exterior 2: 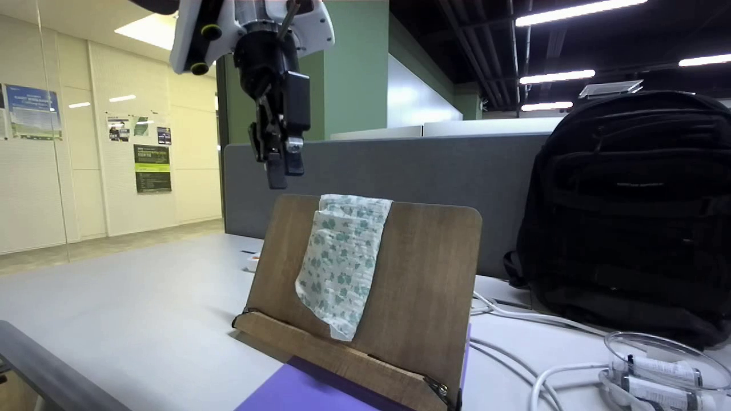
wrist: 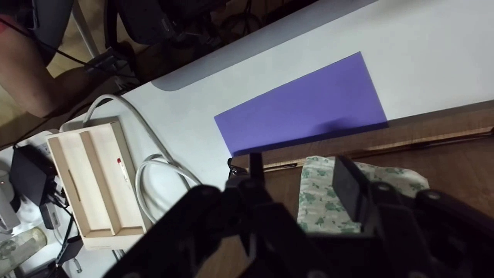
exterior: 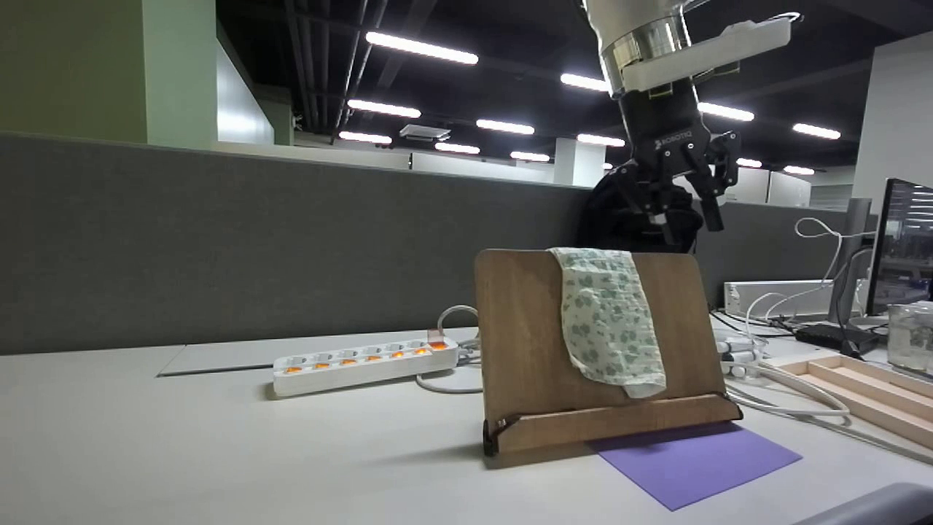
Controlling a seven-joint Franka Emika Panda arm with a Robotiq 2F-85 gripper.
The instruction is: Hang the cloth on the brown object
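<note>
The cloth (exterior: 612, 321) is white with green leaf-like prints. It hangs over the top edge of the brown wooden stand (exterior: 521, 328), and its front part lies down the tilted board. The cloth (exterior 2: 345, 268) and stand (exterior 2: 428, 268) show the same way in an exterior view. In the wrist view the cloth (wrist: 320, 193) lies below the jaws, partly hidden by a finger, on the stand (wrist: 463, 166). My gripper (exterior: 691, 223) is above the stand's top edge, apart from cloth and board. Its fingers (exterior 2: 285, 174) are spread with nothing between them. The cloth's back part is hidden.
A purple sheet (exterior: 700, 463) lies under the stand's front. A white power strip (exterior: 364, 368) and cables lie beside it. A black backpack (exterior 2: 622, 217) stands behind. A wooden tray (wrist: 99, 181), a glass dish (exterior 2: 668, 365) and a monitor (exterior: 904, 248) are on the table.
</note>
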